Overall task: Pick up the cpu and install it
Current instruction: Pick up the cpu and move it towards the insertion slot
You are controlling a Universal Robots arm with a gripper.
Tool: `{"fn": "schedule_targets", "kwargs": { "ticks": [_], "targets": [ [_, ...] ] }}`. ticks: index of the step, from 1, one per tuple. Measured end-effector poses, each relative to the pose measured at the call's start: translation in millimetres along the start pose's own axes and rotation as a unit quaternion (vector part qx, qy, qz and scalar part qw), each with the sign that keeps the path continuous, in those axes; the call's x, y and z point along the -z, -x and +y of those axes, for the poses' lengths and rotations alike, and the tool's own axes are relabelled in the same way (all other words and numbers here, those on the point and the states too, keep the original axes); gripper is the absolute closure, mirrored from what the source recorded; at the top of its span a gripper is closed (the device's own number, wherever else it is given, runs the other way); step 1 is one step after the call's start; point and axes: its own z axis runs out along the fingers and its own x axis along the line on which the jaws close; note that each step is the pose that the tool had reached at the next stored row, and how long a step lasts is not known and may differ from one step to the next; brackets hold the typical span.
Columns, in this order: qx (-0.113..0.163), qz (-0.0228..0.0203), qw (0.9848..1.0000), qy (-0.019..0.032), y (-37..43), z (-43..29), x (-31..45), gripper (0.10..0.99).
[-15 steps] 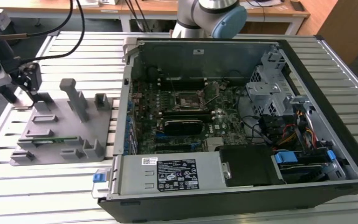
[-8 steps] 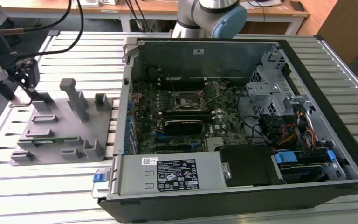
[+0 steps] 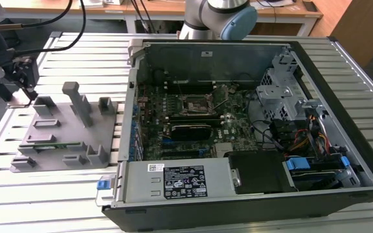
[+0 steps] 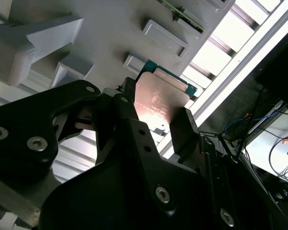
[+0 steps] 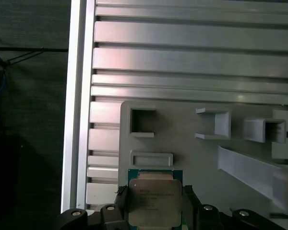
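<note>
Fingers (image 4: pixel 185 132) press both cpu (image 4: pixel 158 98) edges — cpu between them, over grey tray (image 4: pixel 110 28).

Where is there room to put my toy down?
In the exterior view, bare slats lie between the tray and the table's near edge, and behind the tray. Crowded: the tray's holders, where the gripper grips the cpu, and the case.

One of each on the counter (image 3: pixel 361 68)
One cpu (image 5: pixel 154 199), one hand (image 5: pixel 156 213), one green memory stick (image 3: pixel 52 144), one grey holder plate (image 3: pixel 70 133) by the counter's edge on the exterior view's left, one open computer case (image 3: pixel 251 216) holding one square black socket (image 3: pixel 196 103).
</note>
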Motion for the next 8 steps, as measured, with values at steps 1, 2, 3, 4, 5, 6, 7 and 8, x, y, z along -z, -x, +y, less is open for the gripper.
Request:
{"fn": "schedule_targets", "kwargs": {
  "ticks": [1, 2, 3, 4, 5, 6, 7, 8],
  "targets": [
    [0.000, 0.0000, 1.0000, 0.0000, 0.0, 0.1, 1.0, 0.553],
    [0.000, 0.0000, 1.0000, 0.0000, 0.0, 0.1, 2.0, 0.553],
    [0.000, -0.0001, 1.0000, 0.0000, 0.0, 0.2, 2.9, 0.553],
    [0.000, -0.0001, 1.0000, 0.0000, 0.0, 0.3, 4.1, 0.553],
    [0.000, 0.0000, 1.0000, 0.0000, 0.0, 0.3, 5.2, 0.553],
    [0.000, 0.0000, 1.0000, 0.0000, 0.0, 0.4, 6.3, 0.553],
    [0.000, 0.0000, 1.0000, 0.0000, 0.0, 0.5, 7.4, 0.553],
    [0.000, -0.0001, 1.0000, 0.0000, -0.1, 0.6, 8.4, 0.553]
  ]
}}
